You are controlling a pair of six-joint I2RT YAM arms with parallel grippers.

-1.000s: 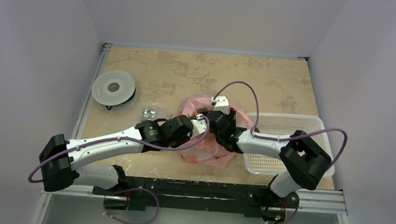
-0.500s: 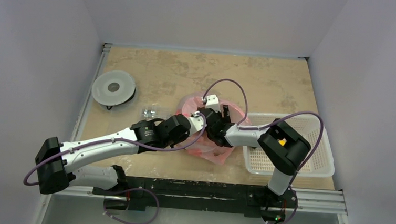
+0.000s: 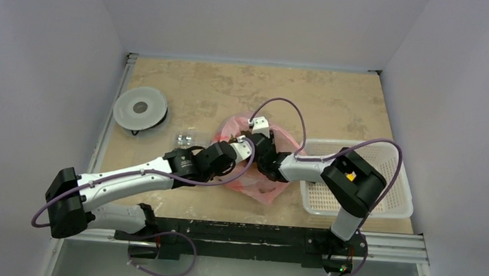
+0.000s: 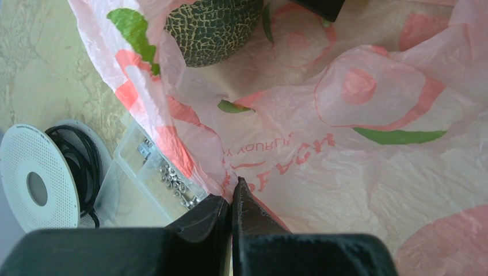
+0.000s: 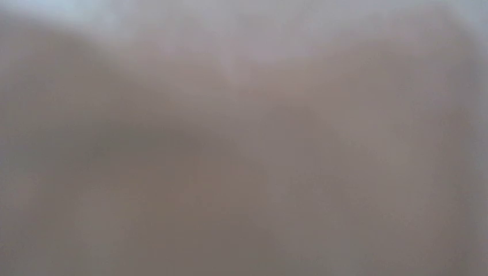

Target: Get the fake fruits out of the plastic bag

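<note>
The pink plastic bag (image 3: 265, 190) lies mid-table under both wrists. My left gripper (image 4: 232, 192) is shut on the bag's edge, pinching thin pink film, and holds the mouth open; it also shows in the top view (image 3: 237, 139). A dark green netted fruit (image 4: 213, 26) lies inside the bag (image 4: 345, 144), ahead of the left fingers. My right gripper (image 3: 259, 144) reaches into the bag's mouth; a black tip of it (image 4: 319, 7) shows beside the green fruit. The right wrist view is a grey blur. The yellow fruits are hidden.
A clear box of small metal parts (image 3: 186, 138) sits just left of the bag, also in the left wrist view (image 4: 155, 169). A white round spool (image 3: 141, 108) lies at the far left. A white perforated basket (image 3: 381, 193) stands at the right.
My right arm has lowered its gripper a little in the bag's mouth. The left gripper has kept its hold on the bag edge.
</note>
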